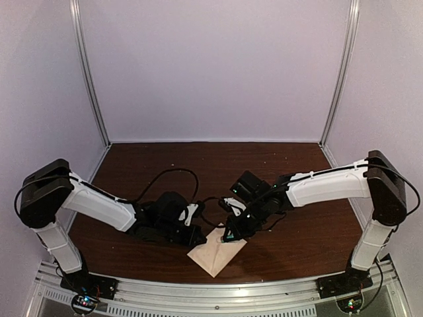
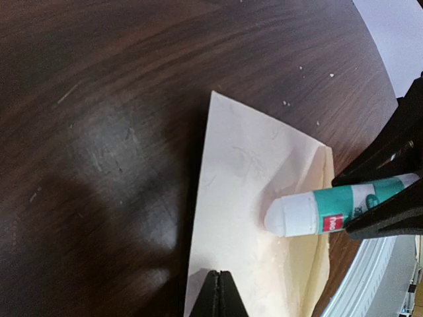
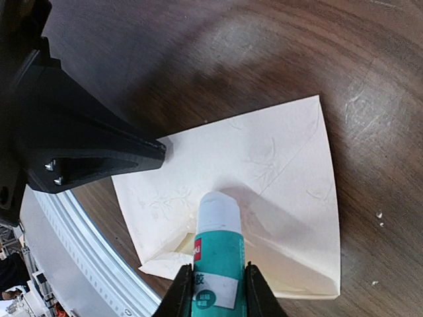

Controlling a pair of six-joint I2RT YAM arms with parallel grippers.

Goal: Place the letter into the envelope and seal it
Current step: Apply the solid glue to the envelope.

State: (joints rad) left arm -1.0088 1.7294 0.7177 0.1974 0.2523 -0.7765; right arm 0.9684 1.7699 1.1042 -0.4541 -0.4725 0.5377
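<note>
Well, the right hand (image 3: 217, 281) is holding a glue stick (image 3: 217, 247), with its two fingers squeezed on the green tube from both sides. The stick points away from the hand and slants down, white end (image 2: 291, 214) first. So its long line runs from the hand straight to the paper.

Right under that white end lies the envelope (image 3: 284, 198). The white end looks like it touches the paper near the middle, but from here I cannot be sure it is not just above it.

The envelope lies flat on the brown worktop (image 3: 277, 46), close to the silver rail (image 1: 218, 289) at the front, with one corner pointing at the rail. It sits between the two hands.

The left hand (image 2: 218, 294) comes in from the other side. Its fingers are closed tight together with nothing between them. The tips rest on the envelope's edge, so the paper is pinned there.

The right hand has the glue and is nearer to the middle of the envelope. The left hand is only at the rim.

I think the next move is a rub of glue across the paper. It needs the white end down on the envelope while the left hand holds the paper flat.
</note>
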